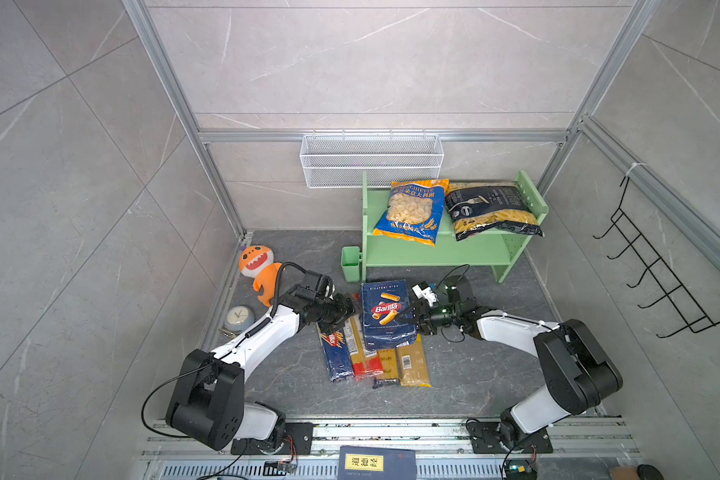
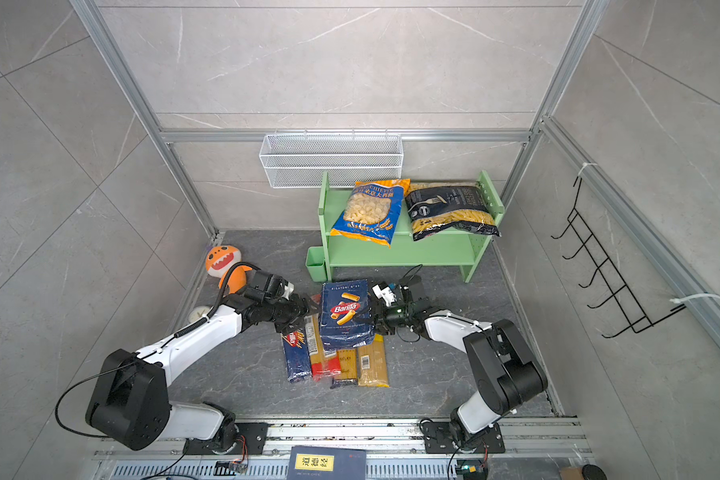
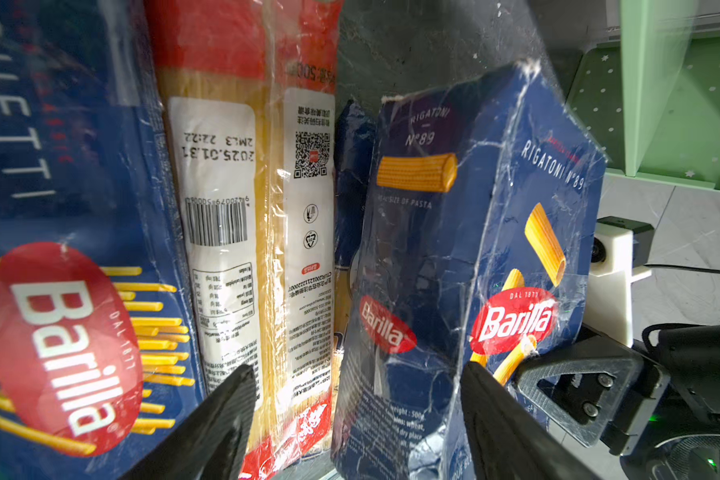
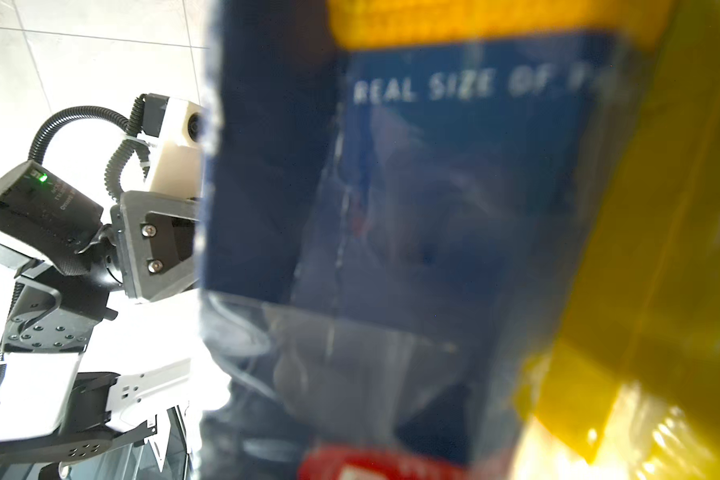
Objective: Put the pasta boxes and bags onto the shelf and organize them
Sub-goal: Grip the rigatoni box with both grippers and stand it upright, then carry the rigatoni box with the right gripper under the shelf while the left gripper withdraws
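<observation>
Pinches rigatoni box (image 1: 387, 313) edge with right pincer (image 1: 413, 318); holds left pincer (image 1: 353, 309) wide, empty. Risks slick wrap slipping from shallow hold, dropping box onto spaghetti packs (image 1: 410, 361).

From my station I see a booth walled with large pale-grey, marble-veined tiles (image 1: 371, 62) at the back and on both sides. Silver aluminium frame posts (image 1: 182, 104) run up the corners, and a rail (image 1: 267, 136) crosses the back wall. A white wire mesh basket (image 1: 371, 160) hangs from that rail. A black wire hook rack (image 1: 659, 259) is tied to the right-hand wall's rail. The tabletop (image 1: 483, 374) is a dark grey stone-look slab, edged in front by slotted aluminium track (image 1: 391, 432). The light is even and soft.
</observation>
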